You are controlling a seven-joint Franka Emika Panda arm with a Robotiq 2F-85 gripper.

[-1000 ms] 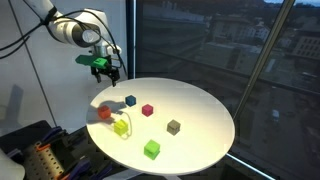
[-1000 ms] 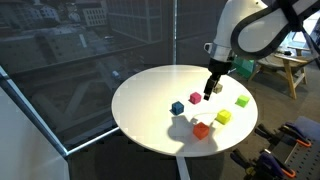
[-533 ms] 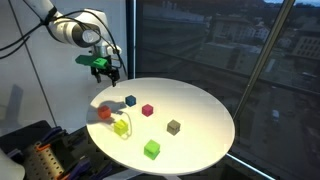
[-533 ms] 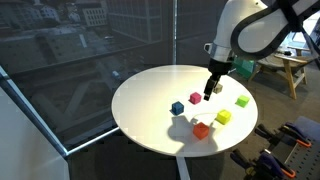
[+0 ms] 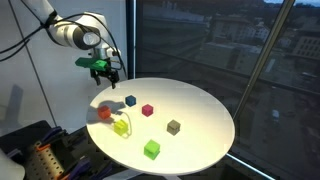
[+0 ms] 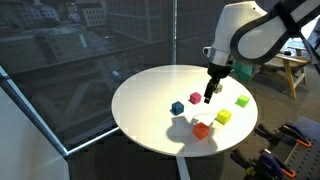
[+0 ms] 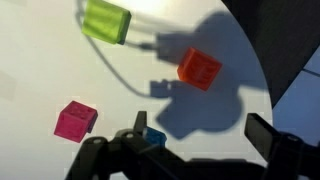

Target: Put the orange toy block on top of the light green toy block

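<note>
Orange block [image 7: 200, 68] beside light green block [image 7: 106, 21] at surface [image 5: 200, 110] edge; gripper [image 5: 108, 75] hovers above, wide open, empty, likely pre-grasp.

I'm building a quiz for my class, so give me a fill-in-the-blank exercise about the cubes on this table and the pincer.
The round table holds ___ cubes in all.
The pincer hangs above it, ___ and empty.
The light green toy block has ___ on top; the orange toy block lies beside it.
Missing words: six; open; nothing.
</note>
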